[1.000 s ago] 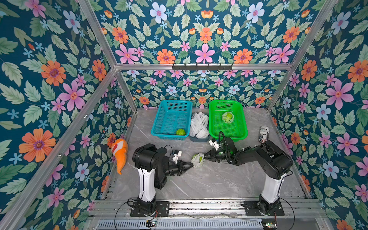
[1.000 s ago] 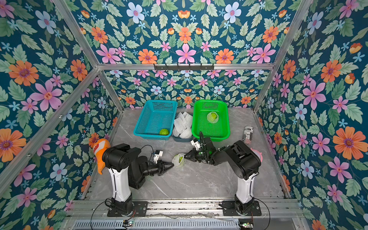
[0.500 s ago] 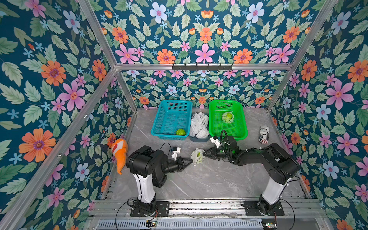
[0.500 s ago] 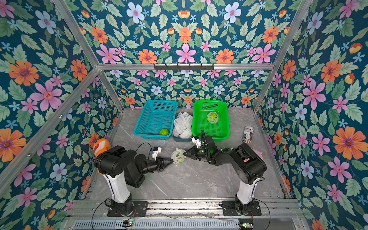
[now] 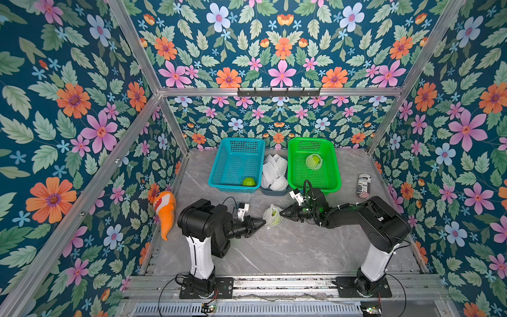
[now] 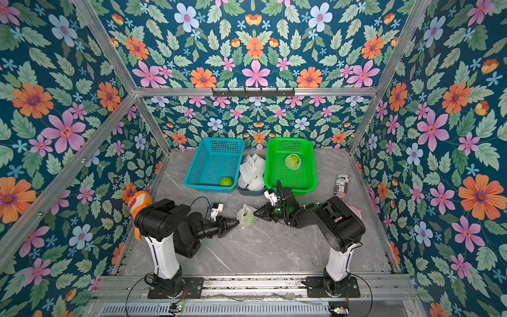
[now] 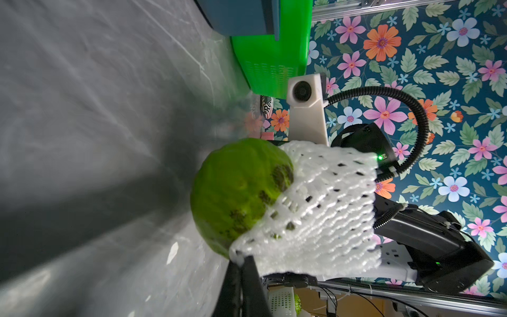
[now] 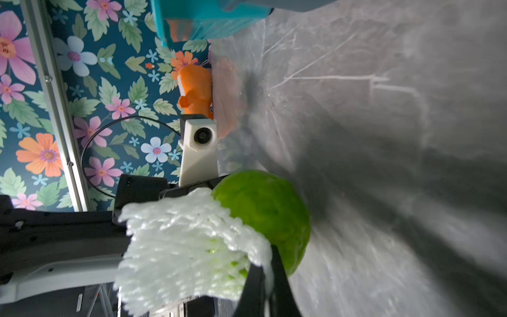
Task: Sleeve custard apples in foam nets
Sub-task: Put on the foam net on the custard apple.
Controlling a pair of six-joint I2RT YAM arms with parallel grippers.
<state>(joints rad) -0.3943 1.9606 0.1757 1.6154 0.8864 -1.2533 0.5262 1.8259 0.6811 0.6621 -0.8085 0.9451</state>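
Left wrist view showed the left gripper [image 7: 241,264] closed tight on the rim of a foam net [image 7: 315,208]. A custard apple [image 7: 236,192] bulged half out of the net's mouth, just beside its jaws. In the right wrist view the right gripper [image 8: 264,270] was pinched shut on the opposite rim. In both top views the half-sleeved fruit sat between the two grippers, over the marble table [image 5: 288,247] and in front of the grey tray of nets. Whether it touched the table was unclear.
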